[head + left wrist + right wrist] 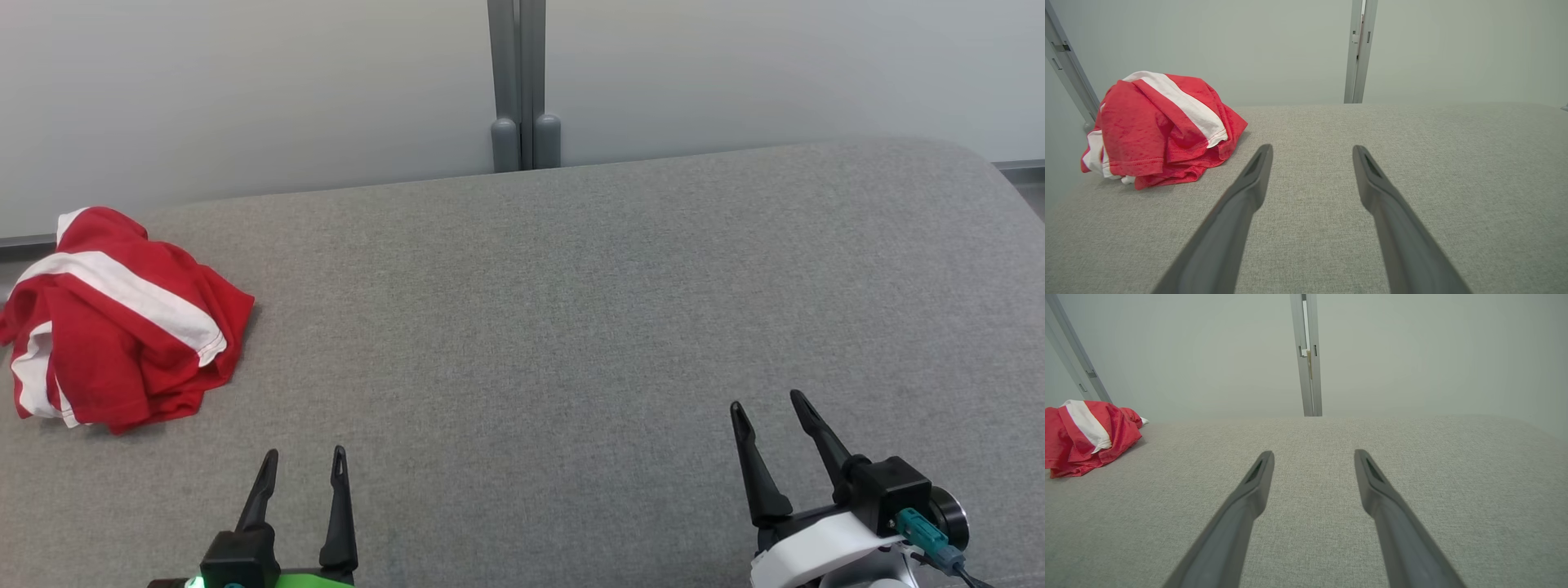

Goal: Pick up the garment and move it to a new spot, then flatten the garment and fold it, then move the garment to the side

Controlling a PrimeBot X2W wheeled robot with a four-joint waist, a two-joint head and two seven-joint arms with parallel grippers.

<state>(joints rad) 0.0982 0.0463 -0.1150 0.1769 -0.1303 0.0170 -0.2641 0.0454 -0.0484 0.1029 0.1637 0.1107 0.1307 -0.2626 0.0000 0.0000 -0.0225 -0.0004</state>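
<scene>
Looks like the very start, with no step done. Shows the garment (122,318), red with white stripes, bunched in a loose heap at the far left of the grey surface (571,327), close to its back edge, neither spread nor folded. Shows the left gripper (305,451) at the near edge, well apart from the heap and to its right, jaws spread wide with nothing between them, fingers (338,523) pointing toward the wall (245,82). Shows the right gripper (766,399) further right, much farther from the heap, likewise spread wide and empty. Shows that neither gripper touches the fabric below. Leaves the whole task to do: grasping the heap and lifting it, carrying it to a fresh spot, probably the open middle of the surface, then spreading it flat, folding it, and setting it aside. Suggests the left gripper as the nearer one for the first grasp, though only as a judgement from the layout
</scene>
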